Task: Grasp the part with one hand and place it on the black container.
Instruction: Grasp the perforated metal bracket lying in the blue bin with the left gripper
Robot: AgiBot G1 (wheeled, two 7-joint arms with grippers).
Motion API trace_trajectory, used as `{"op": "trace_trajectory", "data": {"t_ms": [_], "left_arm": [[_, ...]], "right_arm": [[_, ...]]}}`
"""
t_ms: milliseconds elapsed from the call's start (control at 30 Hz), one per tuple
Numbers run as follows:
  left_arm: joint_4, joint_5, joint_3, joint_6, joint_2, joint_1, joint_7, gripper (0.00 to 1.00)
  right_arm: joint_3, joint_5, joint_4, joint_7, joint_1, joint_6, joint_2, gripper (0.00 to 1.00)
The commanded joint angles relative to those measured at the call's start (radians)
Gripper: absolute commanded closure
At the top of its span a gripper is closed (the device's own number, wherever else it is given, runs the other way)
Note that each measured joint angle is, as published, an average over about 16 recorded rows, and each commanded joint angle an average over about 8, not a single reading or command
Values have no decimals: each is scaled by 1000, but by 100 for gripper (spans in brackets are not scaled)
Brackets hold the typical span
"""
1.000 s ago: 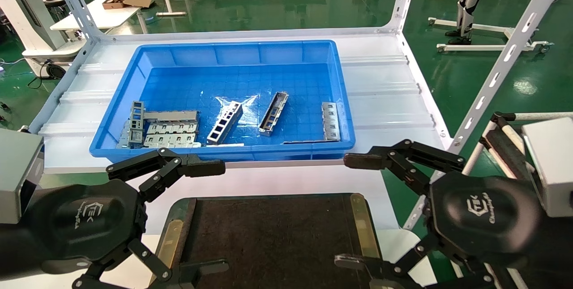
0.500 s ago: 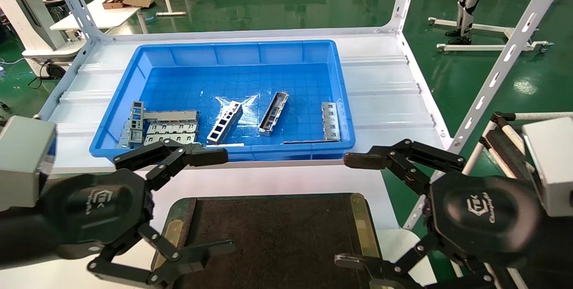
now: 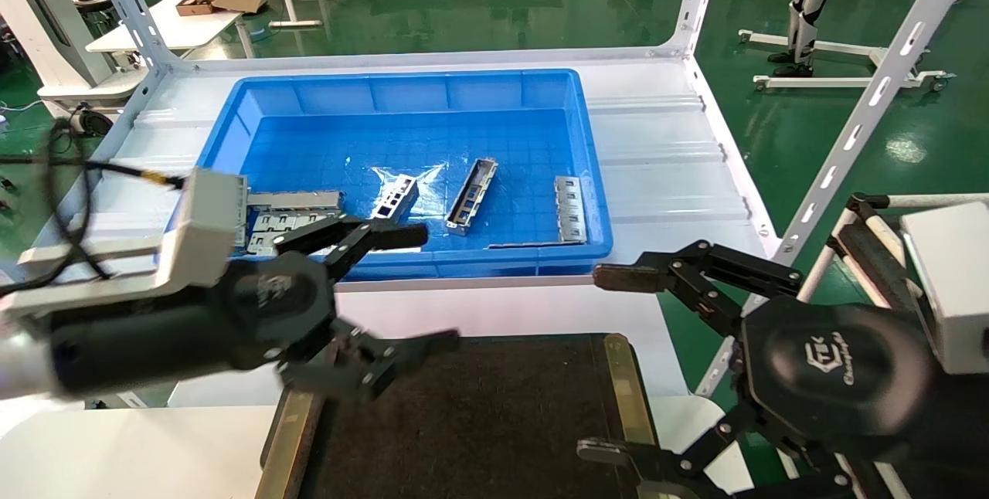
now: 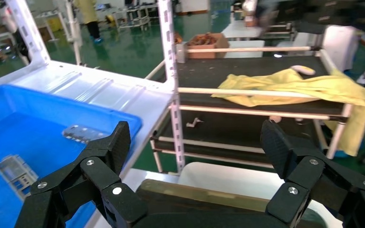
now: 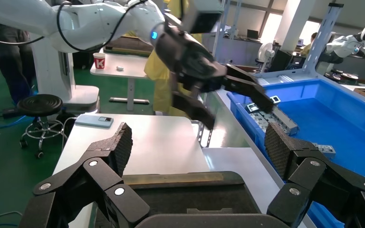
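Note:
The part point(image 3: 472, 195), a slim silver-grey channel with cutouts, lies at an angle on the floor of the blue bin point(image 3: 402, 89), right of centre. The black container point(image 3: 479, 422) is a flat dark tray with brass strips, on the white table in front of the bin; it also shows in the right wrist view point(image 5: 185, 197). My left gripper point(image 3: 433, 288) is open and empty, hovering over the tray's far left corner, with one fingertip at the bin's near rim. It is apart from the part. My right gripper point(image 3: 603, 364) is open and empty at the tray's right edge.
In the bin, a wider ladder-like piece point(image 3: 394, 201) lies left of the part, a pile of stamped pieces point(image 3: 290, 217) lies at the near left, and a flat tabbed strip point(image 3: 570, 209) lies at the right. White rack posts point(image 3: 865, 109) rise on the right.
My left arm has swung up and to the right, from the lower left corner to the tray's far left corner by the bin's near rim. The right gripper has not moved.

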State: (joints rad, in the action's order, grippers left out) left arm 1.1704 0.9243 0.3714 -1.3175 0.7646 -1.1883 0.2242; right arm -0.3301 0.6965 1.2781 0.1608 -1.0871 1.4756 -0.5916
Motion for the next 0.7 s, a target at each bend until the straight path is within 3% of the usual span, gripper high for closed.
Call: {"op": "trace_trajectory", "data": {"t_ms": [33,400,700], "left_arm": [[-21,26,13,20,20,-18,7,0],[-206,182,87,144,165,-155,18,0],[-445,274,121,268,311,-250,-54,0]], "right_arm": [[0,0,0,0,0,0,0,0],[0,0,0,0,0,0,0,0],[-1,0,0,0,0,0,0,0]]}}
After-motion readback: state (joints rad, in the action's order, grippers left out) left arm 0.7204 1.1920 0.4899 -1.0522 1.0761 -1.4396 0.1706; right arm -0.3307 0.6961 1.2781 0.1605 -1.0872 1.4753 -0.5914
